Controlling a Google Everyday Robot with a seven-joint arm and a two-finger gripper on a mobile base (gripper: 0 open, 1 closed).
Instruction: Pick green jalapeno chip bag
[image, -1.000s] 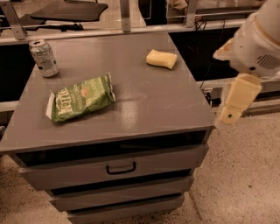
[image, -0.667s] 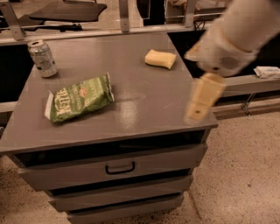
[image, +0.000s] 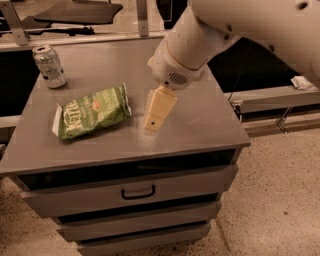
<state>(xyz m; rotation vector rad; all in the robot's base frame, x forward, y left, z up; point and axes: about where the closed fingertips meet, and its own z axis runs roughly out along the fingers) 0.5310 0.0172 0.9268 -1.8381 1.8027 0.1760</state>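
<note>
The green jalapeno chip bag (image: 92, 111) lies flat on the grey cabinet top (image: 200, 125), left of centre, with white "Kettle" lettering and white sealed ends. My gripper (image: 153, 124) hangs from the large white arm (image: 200, 40) and points down at the cabinet top just right of the bag's right end, close to it but apart from it. It holds nothing that I can see.
A silver-green soda can (image: 49, 66) stands upright at the back left corner. The cabinet has drawers with a handle (image: 138, 192) below. The arm covers the back right of the top. Speckled floor (image: 285, 200) lies to the right.
The arm has swung left from beyond the cabinet's right edge to over its middle, bringing the gripper next to the bag. The yellow sponge is now hidden behind the arm.
</note>
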